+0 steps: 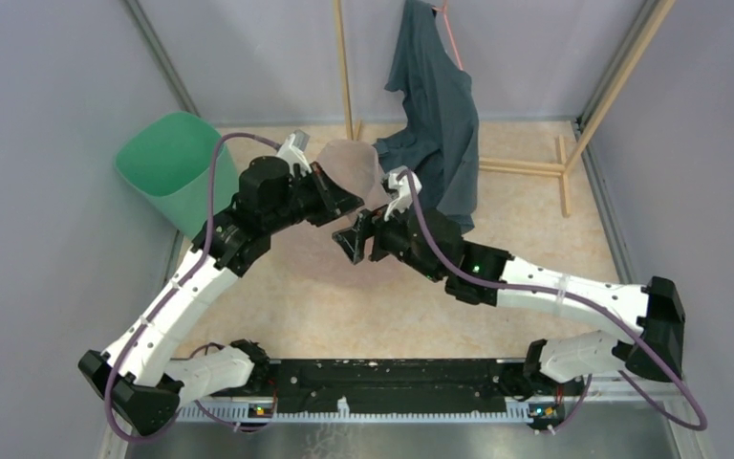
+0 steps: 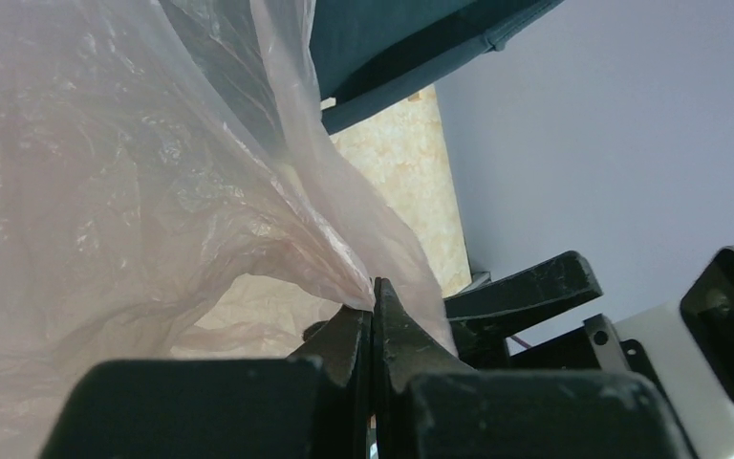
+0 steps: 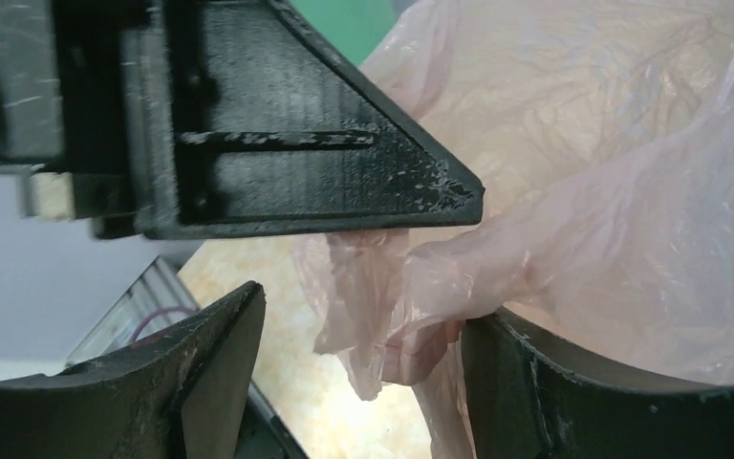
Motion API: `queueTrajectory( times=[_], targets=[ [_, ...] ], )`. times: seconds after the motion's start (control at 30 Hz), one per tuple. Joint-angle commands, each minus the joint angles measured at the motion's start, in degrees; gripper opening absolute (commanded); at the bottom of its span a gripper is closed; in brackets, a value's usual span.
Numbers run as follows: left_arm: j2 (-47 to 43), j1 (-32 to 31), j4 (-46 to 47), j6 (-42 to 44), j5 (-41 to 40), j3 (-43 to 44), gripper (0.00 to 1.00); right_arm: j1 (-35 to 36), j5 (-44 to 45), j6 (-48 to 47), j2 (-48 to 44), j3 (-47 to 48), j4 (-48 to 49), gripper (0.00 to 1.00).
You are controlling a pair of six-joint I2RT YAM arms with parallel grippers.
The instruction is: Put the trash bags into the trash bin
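The pale pink trash bag (image 1: 352, 161) hangs crumpled between the two grippers, above the table's middle. My left gripper (image 1: 352, 203) is shut on a fold of its film, seen pinched at the tips in the left wrist view (image 2: 375, 292), where the bag (image 2: 124, 191) fills the left side. My right gripper (image 1: 356, 236) is open just below. In the right wrist view (image 3: 363, 316) a bag corner (image 3: 411, 335) dangles between the spread jaws, resting against the right finger (image 3: 535, 382). The mint-green trash bin (image 1: 167, 163) stands at the far left, apart from the bag, and a sliver of it shows in the right wrist view (image 3: 354, 24).
A dark teal-grey garment (image 1: 440, 124) hangs from a wooden rack (image 1: 526, 167) right behind the bag, also in the left wrist view (image 2: 392, 38). Grey walls (image 1: 48, 191) close in both sides. A black rail (image 1: 392, 382) runs along the near edge.
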Motion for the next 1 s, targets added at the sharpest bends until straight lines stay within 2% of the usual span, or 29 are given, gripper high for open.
queueTrajectory(
  times=[0.0,0.17,0.2,0.27,0.3,0.33,0.37,0.43,0.5,0.63,0.77,0.97],
  targets=[
    [0.0,-0.1,0.1,-0.7,-0.9,2.8,0.00,3.1,17.8,1.5,4.5,4.9,-0.4,0.69],
    [-1.0,-0.1,-0.2,-0.8,-1.2,2.7,0.00,5.1,24.1,-1.4,6.7,5.0,4.9,0.60],
    [-1.1,-0.1,-0.7,-0.5,-1.7,2.8,0.01,5.1,24.2,-1.4,7.1,4.9,6.0,0.53],
    [-0.7,-0.1,-1.9,1.5,-2.2,4.2,0.12,5.1,23.9,-2.7,7.6,5.0,8.0,0.17],
    [-0.3,-0.1,-3.9,3.2,-2.8,6.2,0.21,5.1,24.4,-3.2,7.5,4.6,8.4,0.03],
    [0.0,-0.1,-6.7,5.2,-4.2,8.7,0.35,5.1,25.0,-3.5,7.0,3.9,8.5,0.00],
    [0.3,-0.1,-9.6,7.8,-6.1,11.3,0.49,5.1,25.7,-3.9,6.3,2.9,8.5,0.00],
    [0.2,-0.1,-17.4,11.5,-15.3,16.6,0.78,4.6,25.3,-5.1,3.6,0.5,7.6,0.00],
    [0.2,0.0,-25.1,15.2,-23.6,20.5,0.96,3.9,23.4,-5.9,0.3,-2.1,6.0,0.00],
    [0.6,0.2,-32.5,20.8,-37.4,23.9,0.98,2.4,21.6,-7.2,-7.9,-9.2,4.4,0.00],
    [4.3,3.2,-33.5,26.9,-48.5,25.2,0.98,0.3,15.5,-7.4,-15.3,-12.2,2.0,0.00],
    [12.3,13.9,-27.3,33.9,-49.6,27.3,0.98,0.1,11.2,-9.8,-25.2,-15.5,-2.4,0.00]
  ],
)
